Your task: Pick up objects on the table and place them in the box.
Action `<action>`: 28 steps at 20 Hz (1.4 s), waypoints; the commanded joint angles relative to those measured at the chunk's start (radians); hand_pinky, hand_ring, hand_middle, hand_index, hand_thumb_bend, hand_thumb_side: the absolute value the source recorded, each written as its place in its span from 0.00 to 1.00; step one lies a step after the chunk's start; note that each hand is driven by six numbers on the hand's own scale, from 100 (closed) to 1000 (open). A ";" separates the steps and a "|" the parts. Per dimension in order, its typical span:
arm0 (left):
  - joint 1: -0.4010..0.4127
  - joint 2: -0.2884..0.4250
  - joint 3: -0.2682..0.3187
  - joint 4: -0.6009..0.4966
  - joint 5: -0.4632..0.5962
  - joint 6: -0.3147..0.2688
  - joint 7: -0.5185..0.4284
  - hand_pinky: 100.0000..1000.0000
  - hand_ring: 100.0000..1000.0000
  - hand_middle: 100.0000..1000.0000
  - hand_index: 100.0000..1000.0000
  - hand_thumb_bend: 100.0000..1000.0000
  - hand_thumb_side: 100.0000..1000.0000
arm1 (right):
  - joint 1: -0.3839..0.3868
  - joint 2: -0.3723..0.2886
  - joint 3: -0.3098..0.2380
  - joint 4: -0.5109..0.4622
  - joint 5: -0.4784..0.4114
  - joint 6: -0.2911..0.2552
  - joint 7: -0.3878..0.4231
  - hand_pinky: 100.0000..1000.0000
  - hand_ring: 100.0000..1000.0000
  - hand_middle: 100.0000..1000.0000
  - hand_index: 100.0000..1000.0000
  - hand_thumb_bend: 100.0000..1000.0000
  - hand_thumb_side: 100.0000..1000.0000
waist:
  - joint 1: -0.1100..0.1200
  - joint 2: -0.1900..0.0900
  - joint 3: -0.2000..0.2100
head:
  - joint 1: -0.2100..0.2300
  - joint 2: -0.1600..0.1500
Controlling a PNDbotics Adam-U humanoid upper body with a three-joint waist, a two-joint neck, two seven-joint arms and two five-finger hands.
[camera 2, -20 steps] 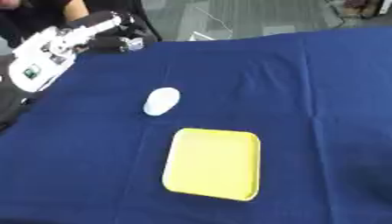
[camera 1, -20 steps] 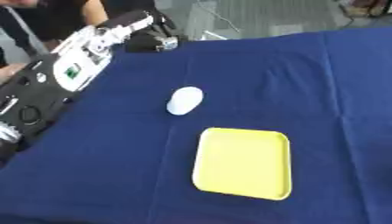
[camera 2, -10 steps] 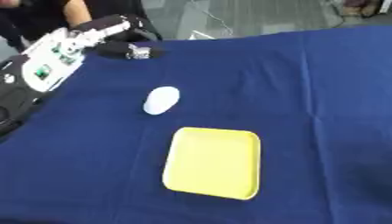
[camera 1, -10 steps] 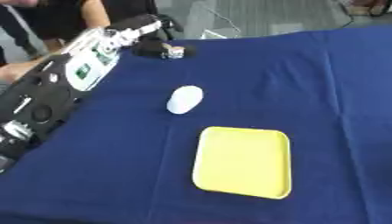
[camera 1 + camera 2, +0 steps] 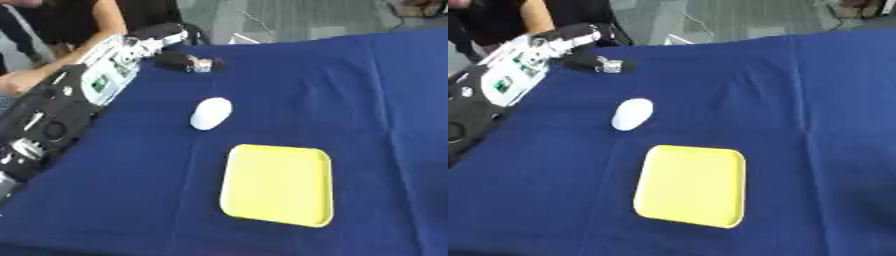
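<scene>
- While the left hand (image 5: 179, 61) reached over the cloth's (image 5: 367, 100) far-left edge, its finger state could not be told.
- White mouse (image 5: 211, 113) lay near the yellow tray (image 5: 278, 184).

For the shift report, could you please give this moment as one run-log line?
left hand: extended at far left of blue table | white mouse: untouched | yellow tray: empty | right hand: unseen
</scene>
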 commanded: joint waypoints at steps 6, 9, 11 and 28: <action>-0.003 0.000 0.006 0.078 -0.036 -0.020 -0.004 1.00 0.96 0.91 0.91 0.60 0.96 | -0.007 -0.025 0.000 -0.012 0.003 -0.002 0.005 0.64 0.64 0.86 0.96 0.00 0.83 | -0.003 -0.012 0.001 | 0.002 -0.001; 0.000 -0.005 0.001 0.085 -0.041 -0.030 -0.008 1.00 0.95 0.91 0.90 0.59 0.96 | -0.007 -0.024 0.000 -0.013 0.003 -0.002 0.006 0.64 0.64 0.85 0.96 0.00 0.83 | -0.003 -0.013 0.000 | 0.002 -0.002; 0.001 -0.009 -0.001 0.090 -0.048 -0.035 -0.011 1.00 0.96 0.91 0.90 0.59 0.97 | -0.007 -0.024 0.000 -0.013 0.003 -0.002 0.008 0.64 0.64 0.86 0.96 0.00 0.84 | -0.003 -0.014 0.000 | 0.001 -0.004; 0.013 -0.045 -0.020 0.122 -0.088 -0.068 -0.027 1.00 0.96 0.91 0.90 0.56 1.00 | -0.010 -0.023 -0.001 -0.013 0.002 -0.003 0.012 0.64 0.65 0.85 0.96 0.00 0.84 | -0.006 -0.009 -0.002 | 0.003 -0.004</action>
